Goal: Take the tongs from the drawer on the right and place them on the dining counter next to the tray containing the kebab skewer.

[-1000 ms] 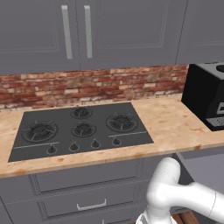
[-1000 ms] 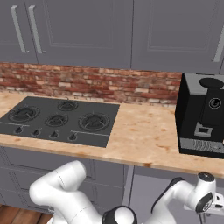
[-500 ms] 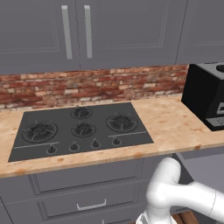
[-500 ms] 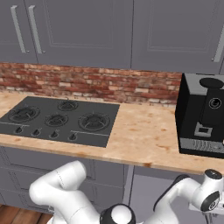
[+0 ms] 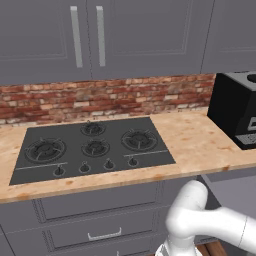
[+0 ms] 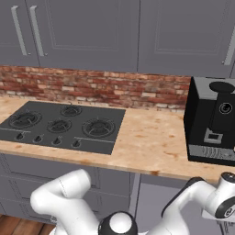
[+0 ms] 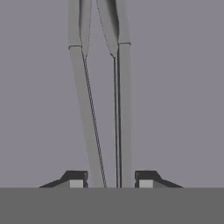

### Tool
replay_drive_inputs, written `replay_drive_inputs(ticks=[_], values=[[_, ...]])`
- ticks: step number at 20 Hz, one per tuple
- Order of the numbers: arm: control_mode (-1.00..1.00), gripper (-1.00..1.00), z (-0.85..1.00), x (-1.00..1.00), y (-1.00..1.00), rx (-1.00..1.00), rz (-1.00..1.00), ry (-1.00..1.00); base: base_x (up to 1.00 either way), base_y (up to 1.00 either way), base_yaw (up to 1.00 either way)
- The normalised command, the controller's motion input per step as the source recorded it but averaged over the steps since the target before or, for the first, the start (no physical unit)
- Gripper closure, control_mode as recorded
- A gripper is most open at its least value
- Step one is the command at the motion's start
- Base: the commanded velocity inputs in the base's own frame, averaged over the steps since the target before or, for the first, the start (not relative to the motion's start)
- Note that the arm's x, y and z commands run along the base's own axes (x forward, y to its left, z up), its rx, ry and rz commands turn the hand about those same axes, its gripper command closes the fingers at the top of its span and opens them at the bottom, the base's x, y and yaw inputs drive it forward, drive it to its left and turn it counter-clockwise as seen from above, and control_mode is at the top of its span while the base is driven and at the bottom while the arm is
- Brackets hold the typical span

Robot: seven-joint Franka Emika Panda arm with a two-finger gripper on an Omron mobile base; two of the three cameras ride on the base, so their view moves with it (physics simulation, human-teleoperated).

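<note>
The pincer [image 7: 111, 181] is narrowed, its two dark tips pressed against the outer sides of the tongs [image 7: 103, 109]; the tongs' two thin arms run straight away from it over a plain grey surface.

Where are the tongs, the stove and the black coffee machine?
tongs [image 7: 120, 113]: hand view, on the right arm.
hob [image 5: 92, 147]: left base view, on its middle burner.
coffee machine [image 6: 213, 121]: right base view, on its front face.

Your arm's wrist [image 6: 227, 202] drifts steadily toward the right edge of the right base view, rising a little toward the bench [image 6: 151, 147] edge. In the left base view the elbow [image 5: 192, 210] shifts only slightly.
</note>
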Motion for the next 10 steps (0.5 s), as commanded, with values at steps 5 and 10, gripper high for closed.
replay_drive_inputs(ticks=[5, 10], values=[[-1.00, 1.00, 0.52, -0.17, 0.16, 0.00, 0.00, 0.00, 0.00, 0.00, 0.00], [-1.00, 1.00, 0.50, -0.18, 0.17, 0.00, 0.00, 0.00, 0.00, 0.00, 0.00]])
